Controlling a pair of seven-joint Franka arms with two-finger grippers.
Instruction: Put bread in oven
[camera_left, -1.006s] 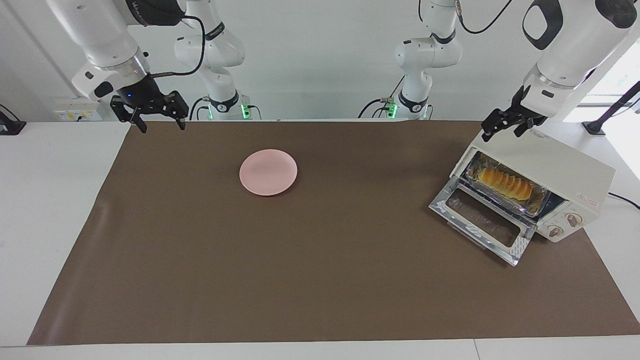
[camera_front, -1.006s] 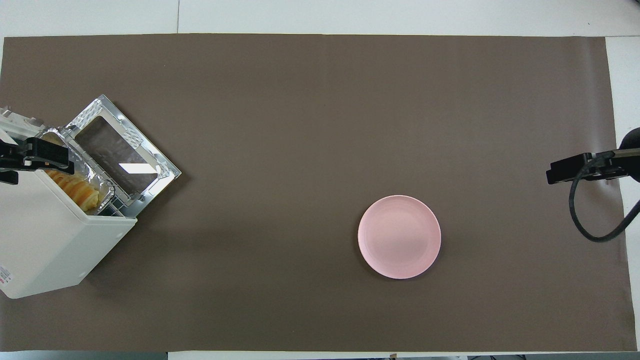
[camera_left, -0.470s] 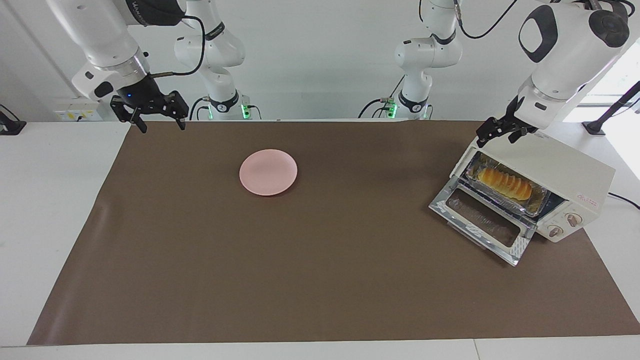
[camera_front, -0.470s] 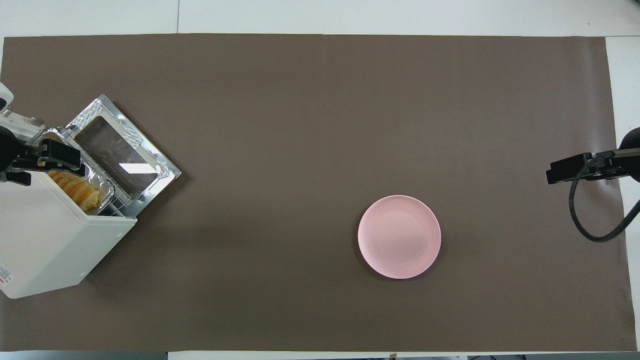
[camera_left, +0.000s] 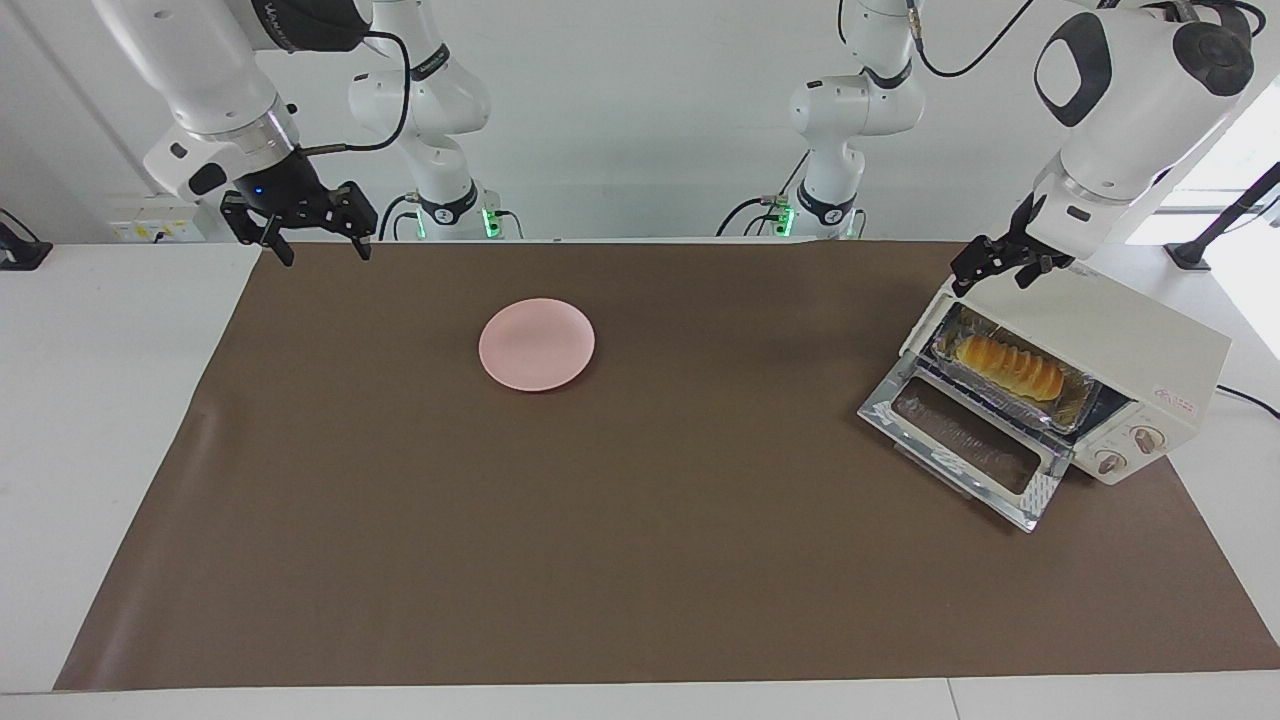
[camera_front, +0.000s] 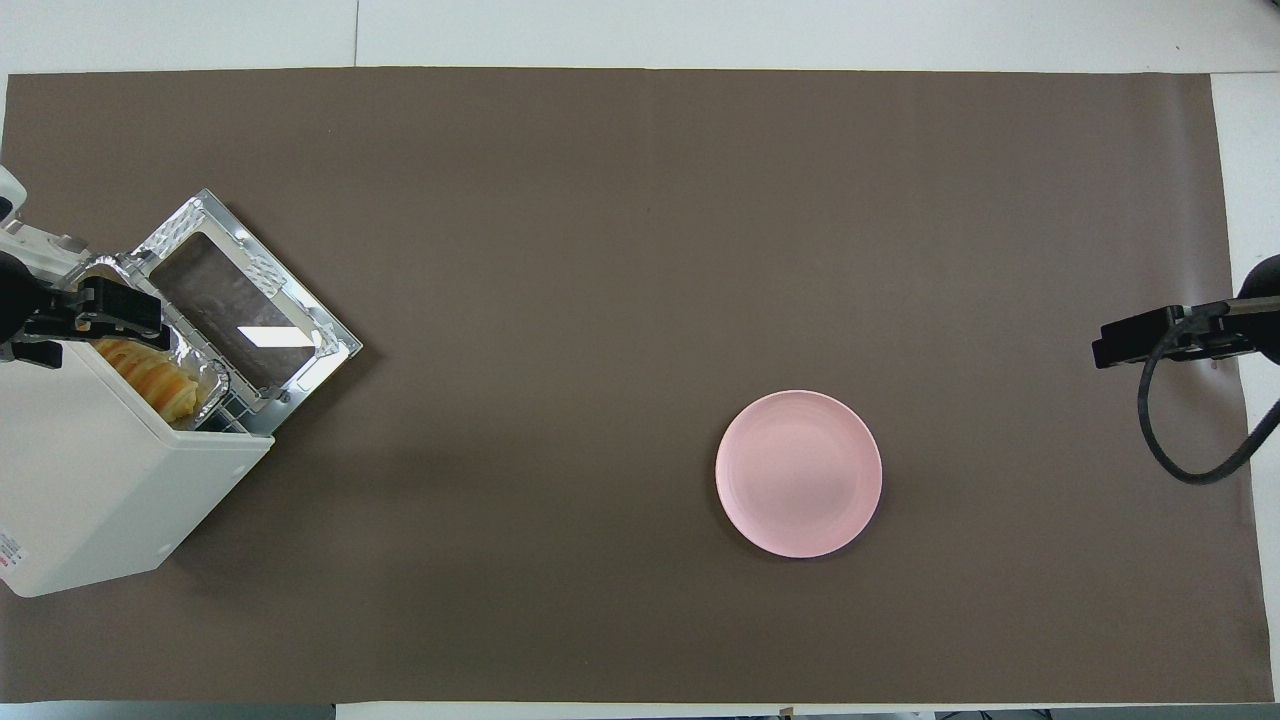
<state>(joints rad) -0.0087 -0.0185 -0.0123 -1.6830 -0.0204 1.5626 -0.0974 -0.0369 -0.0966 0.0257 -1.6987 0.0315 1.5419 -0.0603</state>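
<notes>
The bread (camera_left: 1008, 366) (camera_front: 150, 378), a ridged yellow-orange loaf, lies in a foil tray (camera_left: 1062, 410) inside the cream oven (camera_left: 1120, 330) (camera_front: 90, 480) at the left arm's end of the table. The oven's glass door (camera_left: 960, 440) (camera_front: 245, 310) hangs down, open. My left gripper (camera_left: 990, 272) (camera_front: 85, 312) hovers open just over the oven's top front edge, above the tray, holding nothing. My right gripper (camera_left: 325, 252) (camera_front: 1160, 338) waits open and empty over the middle of the mat's edge at the right arm's end.
A round pink plate (camera_left: 537, 344) (camera_front: 798, 473) sits bare on the brown mat (camera_left: 640, 560), toward the right arm's end of the table. Two more arm bases stand along the table's edge on the robots' side.
My left gripper has dropped a little and shifted toward the oven's top front edge. The right arm, bread, door and plate have not moved.
</notes>
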